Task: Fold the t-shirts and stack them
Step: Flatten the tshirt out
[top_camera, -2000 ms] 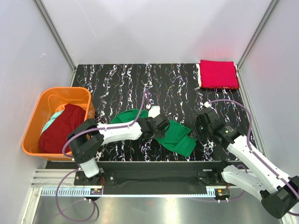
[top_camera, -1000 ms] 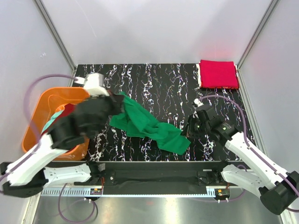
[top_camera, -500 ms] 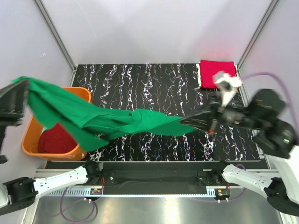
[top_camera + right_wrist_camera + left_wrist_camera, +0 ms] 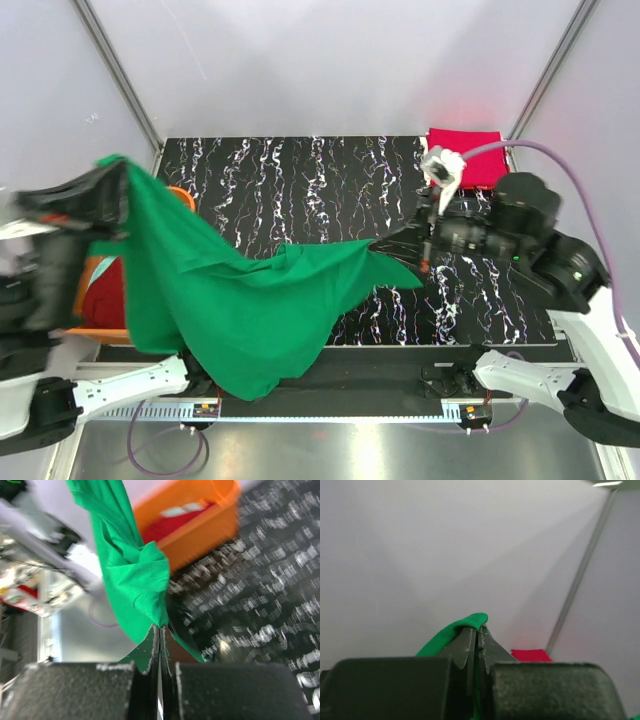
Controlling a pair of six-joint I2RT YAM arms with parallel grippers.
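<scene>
green tee [image 4: 230,300] | held: left end effector [image 4: 478,632], right end effector [image 4: 160,632] (aloft)

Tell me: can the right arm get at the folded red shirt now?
Probably not yet: the red shirt lies close with nothing between, but the right gripper is shut on the green shirt.

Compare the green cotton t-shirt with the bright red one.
The green cotton t-shirt hangs unfolded, lifted in the air; the bright red t-shirt lies folded in a neat rectangle. Green spans the near left of the table; red sits in its far right corner. Both are plain, solid-coloured.
</scene>
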